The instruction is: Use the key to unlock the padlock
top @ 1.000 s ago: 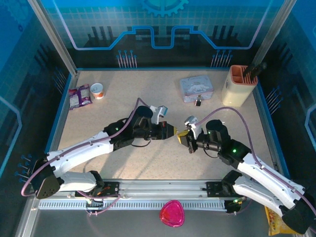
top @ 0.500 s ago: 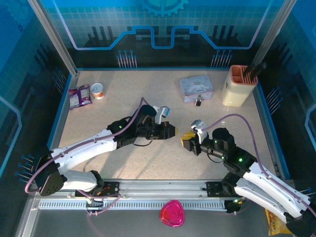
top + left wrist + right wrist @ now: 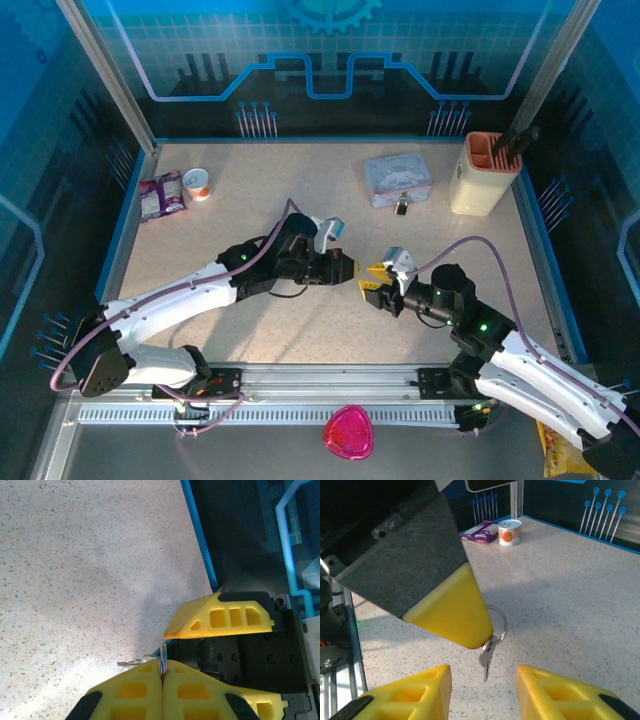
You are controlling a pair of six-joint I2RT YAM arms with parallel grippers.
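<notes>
1. Left gripper is pinched tight on the key ring. The key dangles off it over the middle of the table.
2. Right gripper has its fingers spread with nothing in them. On its wrist cam the key hangs right above the gap between them.
3. Versus a second ago: the two grippers were tip to tip then. Half a second ago the right one was almost where it is now. Now only a sliver separates them. The left one has barely shifted, maybe a touch to the right.
4. Padlock hasn't budged. It sits toward the far right of the table, just in front of the tin, well apart from both grippers.
5. Room-wise, it's bare tabletop all around the grippers, so plenty of space on every side.
6. The clutter hugs the far edge: cream holder by the far right corner, can and snack packets by the far left, near the blue rim.
</notes>
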